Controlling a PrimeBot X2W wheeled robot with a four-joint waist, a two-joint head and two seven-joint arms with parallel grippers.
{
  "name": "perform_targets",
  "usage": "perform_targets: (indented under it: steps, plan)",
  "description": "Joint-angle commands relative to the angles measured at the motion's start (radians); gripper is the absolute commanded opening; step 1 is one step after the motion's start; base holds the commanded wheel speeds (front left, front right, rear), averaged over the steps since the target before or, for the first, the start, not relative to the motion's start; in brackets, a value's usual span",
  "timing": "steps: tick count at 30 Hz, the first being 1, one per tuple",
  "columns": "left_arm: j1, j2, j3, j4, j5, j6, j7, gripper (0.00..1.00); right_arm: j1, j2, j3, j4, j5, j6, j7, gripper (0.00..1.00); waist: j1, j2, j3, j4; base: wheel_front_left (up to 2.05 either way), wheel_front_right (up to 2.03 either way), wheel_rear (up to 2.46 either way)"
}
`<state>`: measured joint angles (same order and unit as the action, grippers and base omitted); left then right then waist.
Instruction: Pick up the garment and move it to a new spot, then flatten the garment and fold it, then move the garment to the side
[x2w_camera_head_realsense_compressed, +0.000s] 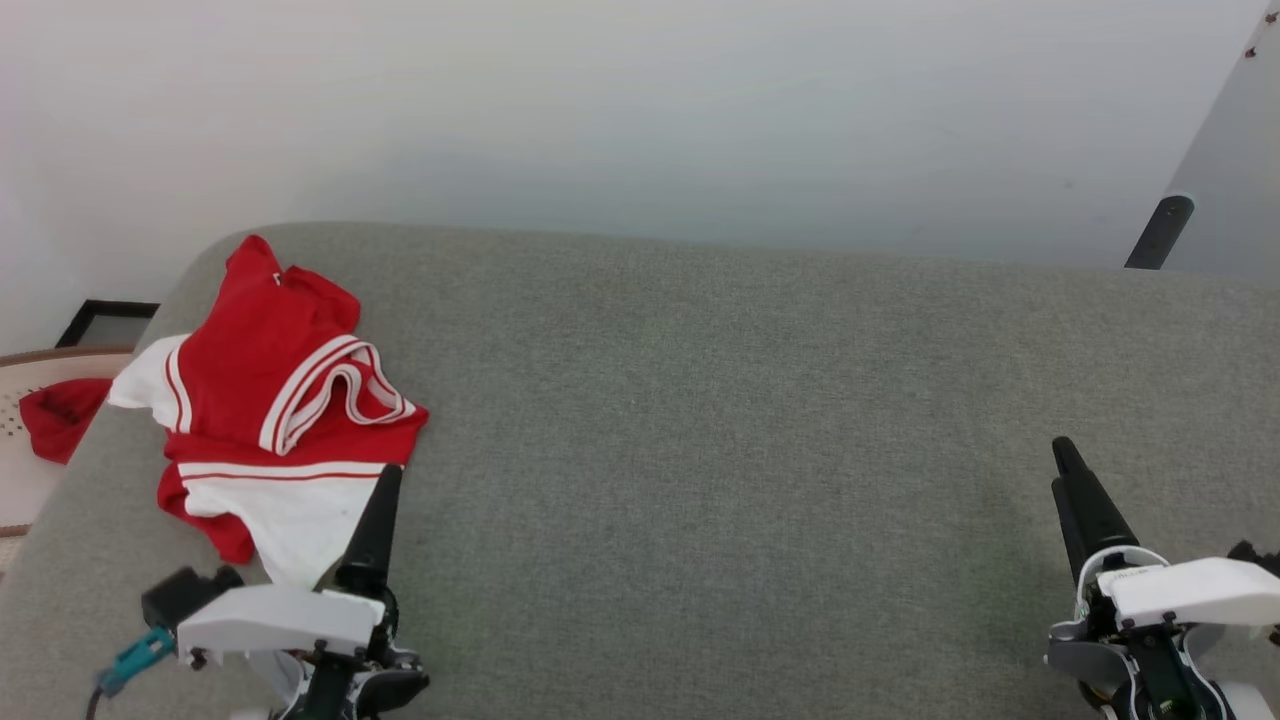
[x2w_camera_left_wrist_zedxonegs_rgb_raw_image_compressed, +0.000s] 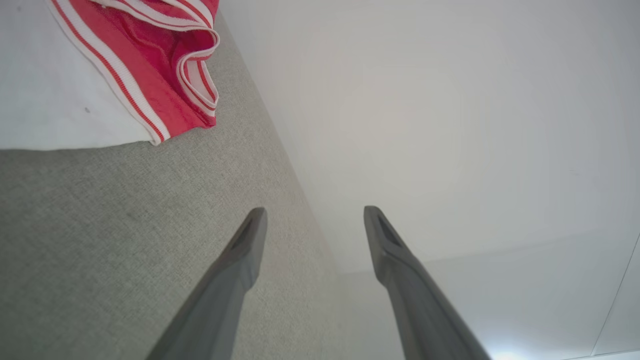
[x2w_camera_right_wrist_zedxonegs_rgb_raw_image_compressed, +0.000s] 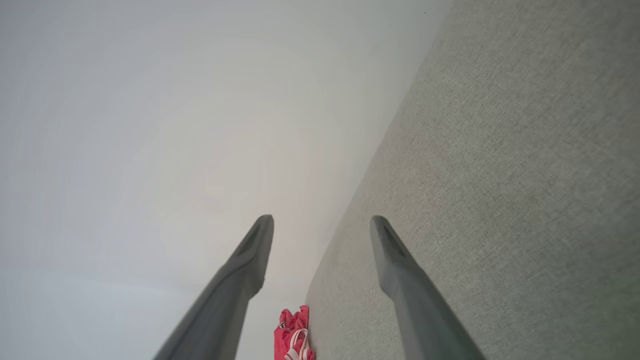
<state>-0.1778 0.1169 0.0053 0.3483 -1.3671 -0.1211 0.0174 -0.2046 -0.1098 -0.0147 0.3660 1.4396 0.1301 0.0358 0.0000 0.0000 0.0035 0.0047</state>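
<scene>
Head cam is sitting up high, looking forward and down across the grey padded surface (x2w_camera_head_realsense_compressed: 700, 450) toward the pale wall (x2w_camera_head_realsense_compressed: 640, 100), with the left gripper (x2w_camera_head_realsense_compressed: 388, 478) poking in at lower left and the right gripper (x2w_camera_head_realsense_compressed: 1066, 452) at lower right. Left wrist cam is riding low and close, looking along its own fingers (x2w_camera_left_wrist_zedxonegs_rgb_raw_image_compressed: 247, 245) and rolled sideways, so the surface is running down its left and the wall down its right; the garment (x2w_camera_head_realsense_compressed: 270, 400) is looming big at its top left. Right wrist cam is rolled the opposite way, looking from well across and catching that same garment tiny at its bottom edge. All three are sharing garment, surface and wall.
</scene>
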Motion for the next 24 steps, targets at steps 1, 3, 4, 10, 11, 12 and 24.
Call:
perform_targets:
  steps: [1, 3, 4, 10, 11, 12, 24]
  plan:
    - [-0.045, 0.018, -0.014, -0.008, 0.053, 0.008, -0.012, 1.00, -0.049, -0.021, 0.023, 0.001, -0.039, 0.000, -0.016, 1.00, 0.0000, 0.0000, 0.000, 0.001, 0.00, 0.00, 0.00]
    - [-0.054, 0.026, -0.025, -0.007, 0.096, 0.013, -0.021, 1.00, -0.063, -0.032, 0.041, 0.013, -0.071, 0.000, -0.027, 1.00, 0.0000, 0.0000, 0.000, 0.001, 0.00, 0.00, 0.00]
    - [-0.057, 0.030, -0.029, -0.007, 0.117, 0.016, -0.025, 1.00, -0.070, -0.038, 0.049, 0.019, -0.088, 0.000, -0.033, 1.00, 0.0000, 0.0000, 0.000, 0.001, 0.00, 0.00, 0.00]
    - [-0.074, 0.052, -0.060, -0.001, 0.241, 0.028, -0.048, 1.00, -0.112, -0.068, 0.097, 0.057, -0.204, 0.000, -0.063, 1.00, 0.0000, 0.0000, 0.000, 0.001, 0.00, 0.00, 0.00]
    - [-0.077, 0.056, -0.065, 0.000, 0.260, 0.030, -0.052, 1.00, -0.119, -0.071, 0.102, 0.064, -0.222, 0.000, -0.067, 1.00, 0.0000, 0.0000, 0.000, 0.001, 0.00, 0.00, 0.00]
    - [-0.080, 0.061, -0.071, 0.002, 0.281, 0.031, -0.056, 1.00, -0.125, -0.073, 0.106, 0.071, -0.240, 0.000, -0.071, 1.00, 0.0000, 0.0000, 0.000, 0.001, 0.00, 0.00, 0.00]
    - [-0.115, 0.095, -0.114, 0.029, 0.467, 0.046, -0.094, 1.00, -0.186, -0.101, 0.127, 0.140, -0.459, 0.000, -0.113, 1.00, 0.0000, 0.0000, -0.001, 0.002, 0.00, 0.00, 0.00]
